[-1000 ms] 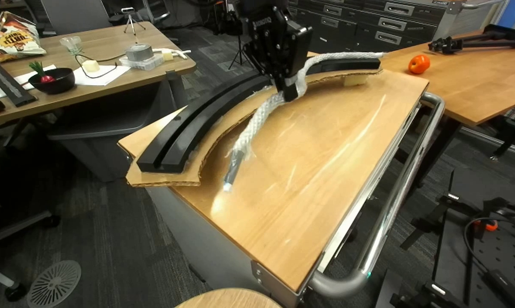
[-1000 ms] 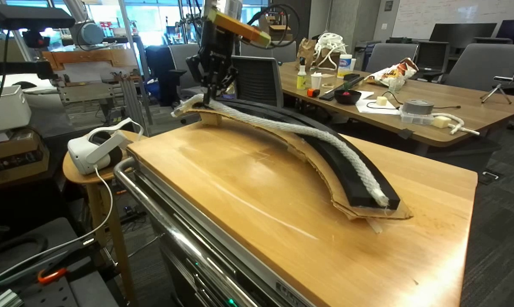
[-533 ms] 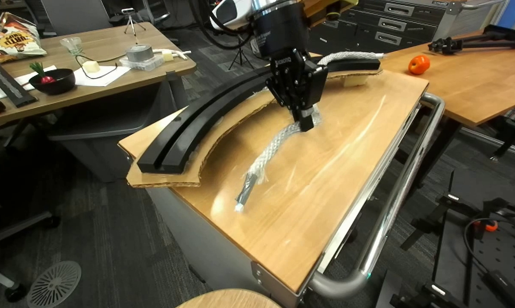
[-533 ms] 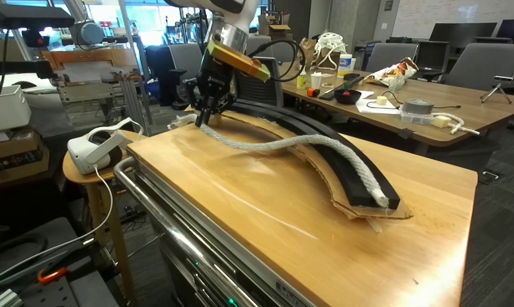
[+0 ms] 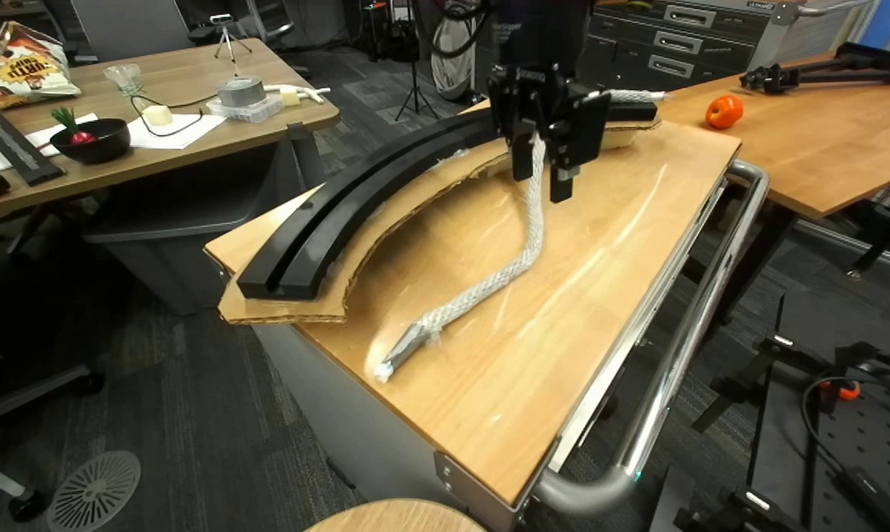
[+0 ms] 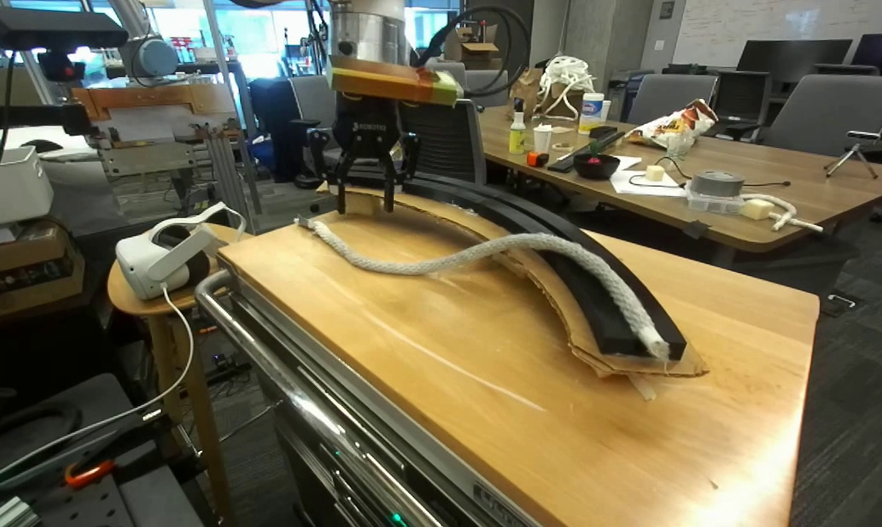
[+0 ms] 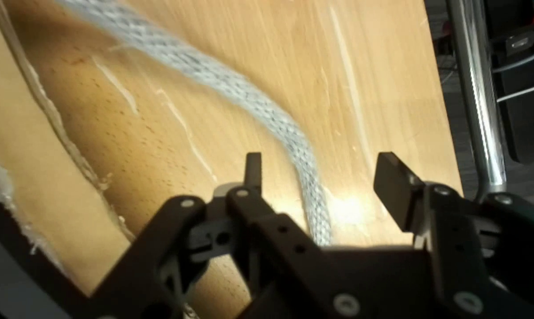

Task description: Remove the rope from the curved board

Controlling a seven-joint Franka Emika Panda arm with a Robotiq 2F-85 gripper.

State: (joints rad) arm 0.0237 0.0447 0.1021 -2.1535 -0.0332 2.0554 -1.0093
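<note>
Since the rope partly lies on the curved board, the end effector, spread wide and empty, could leave removal unfinished by quitting now.

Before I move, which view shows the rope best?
An exterior view in which the rope shows end to end, unblocked. In an exterior view where the gripper crosses it, part is hidden; the wrist view shows a stretch without either end.
</note>
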